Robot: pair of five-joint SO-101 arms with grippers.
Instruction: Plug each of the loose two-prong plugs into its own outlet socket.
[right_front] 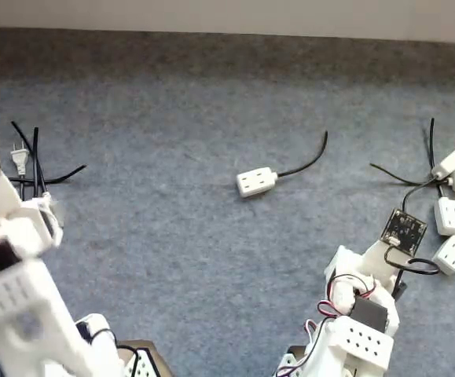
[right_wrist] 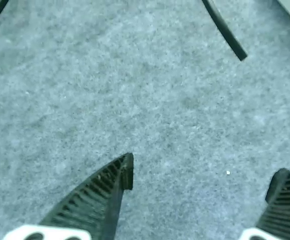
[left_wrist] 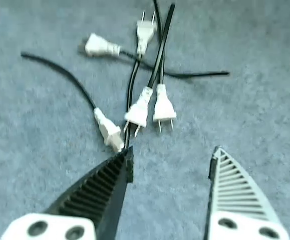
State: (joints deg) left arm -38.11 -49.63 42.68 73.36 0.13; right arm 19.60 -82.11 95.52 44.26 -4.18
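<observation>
At far left, the left gripper [left_wrist: 171, 155], jaws part open, hangs just short of the plugs [left_wrist: 163, 107], whose prongs point different ways. The right gripper [right_wrist: 205, 170], fully open, sits by the sockets [right_front: 449, 216].

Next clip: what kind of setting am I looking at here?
Most likely a lab or workshop test bench: a grey felt-like mat serves as the work surface, two white robot arms stand at its near edge, and loose two-prong plugs and outlet sockets lie scattered on it.
</observation>
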